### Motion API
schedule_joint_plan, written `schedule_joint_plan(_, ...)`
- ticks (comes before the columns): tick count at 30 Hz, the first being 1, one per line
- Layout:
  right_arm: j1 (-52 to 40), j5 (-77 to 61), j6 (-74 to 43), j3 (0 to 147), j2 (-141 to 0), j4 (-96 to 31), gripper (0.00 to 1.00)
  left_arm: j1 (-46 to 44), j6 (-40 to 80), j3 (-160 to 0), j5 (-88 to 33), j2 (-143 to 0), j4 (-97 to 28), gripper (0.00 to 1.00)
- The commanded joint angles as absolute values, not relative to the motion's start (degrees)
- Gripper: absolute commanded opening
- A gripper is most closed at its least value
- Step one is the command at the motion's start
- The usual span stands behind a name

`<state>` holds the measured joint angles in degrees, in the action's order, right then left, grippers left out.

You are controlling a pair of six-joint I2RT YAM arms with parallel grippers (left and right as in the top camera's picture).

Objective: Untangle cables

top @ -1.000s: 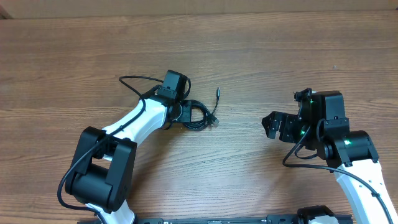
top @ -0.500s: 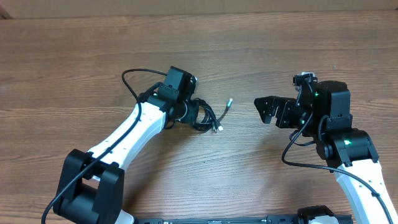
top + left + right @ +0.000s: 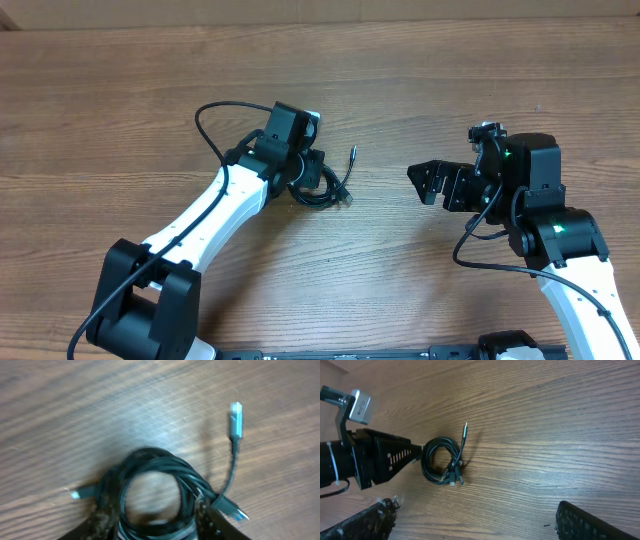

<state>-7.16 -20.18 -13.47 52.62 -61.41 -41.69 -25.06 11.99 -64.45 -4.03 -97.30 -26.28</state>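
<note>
Cables (image 3: pixel 150 455) lie coiled on the wooden table (image 3: pixel 450 80), one silvery plug end sticking out; left gripper (image 3: pixel 156 517) jaws apart, hovering above the coil; right gripper (image 3: pixel 428 186) spread wide, empty, well apart from the coil.

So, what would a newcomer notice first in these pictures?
A small coil of thin black cables lies near the middle of the wooden table, with one silvery plug sticking out from it. The left tool hovers above the coil, its fingers part open, while the right tool stands open, well apart to the right.
</note>
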Motion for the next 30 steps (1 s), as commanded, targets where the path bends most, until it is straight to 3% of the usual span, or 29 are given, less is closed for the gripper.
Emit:
schedule_joint_plan(1,-7.4,-20.67,-13.52,54.06,-61.17,-41.91,1.0,-25.36,15.14,-64.97,1.87,-99.9,-25.65,0.5)
schedule_joint_plan(8,-7.4,-20.67,-13.52,54.06,-61.17,-42.37,1.0,-25.3,15.86,-64.97,-0.32,-105.43,-24.67,0.53)
schedule_joint_plan(16,-7.4,-20.67,-13.52,54.06,-61.17,-42.65,1.0,-25.32,15.44,-64.97,-4.08,-109.8,-23.38,0.44)
schedule_joint_plan(18,-7.4,-20.67,-13.52,54.06,-61.17,-42.76,1.0,-25.32,15.44,-64.99,-4.08,-109.84,-23.44,0.35)
schedule_joint_plan(22,-7.4,-20.67,-13.52,54.06,-61.17,-42.81,1.0,-25.1,15.44,-65.08,-4.08,-109.69,-24.12,0.04)
schedule_joint_plan(30,-7.4,-20.64,-13.47,54.06,-61.25,-42.72,1.0,-25.17,14.24,-67.26,-4.14,-105.56,-28.64,0.04)
